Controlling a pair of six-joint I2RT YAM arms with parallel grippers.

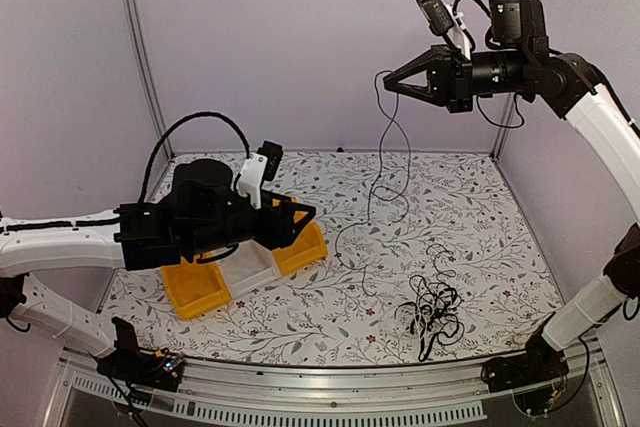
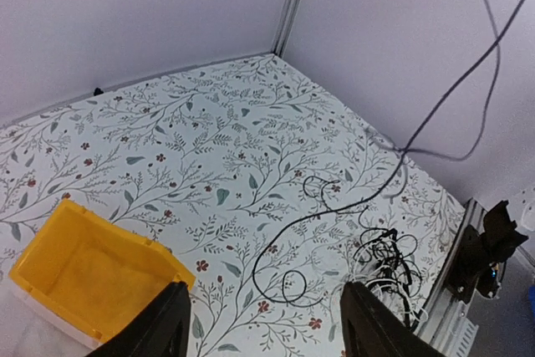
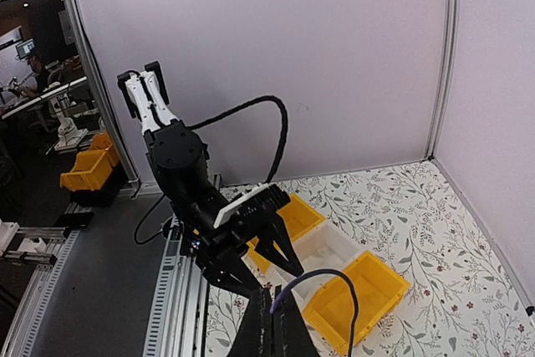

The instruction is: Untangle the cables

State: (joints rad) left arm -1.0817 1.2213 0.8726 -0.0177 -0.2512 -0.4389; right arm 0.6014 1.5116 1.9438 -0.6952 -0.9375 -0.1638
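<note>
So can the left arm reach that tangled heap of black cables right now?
Probably yes: the left tool is open, and only a slack black cable strand lies on the floral table between it and the tangled heap of black cables.

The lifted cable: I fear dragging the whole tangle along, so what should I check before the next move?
1. Right tool shut on the lifted cable: ok.
2. Left tool open and empty: ok.
3. The lifted cable free of the tangled pile: cannot tell.
4. The lifted cable fully off the table: not ok, its lower loops lie there.
5. The lifted cable apart from the yellow bin: ok.
</note>
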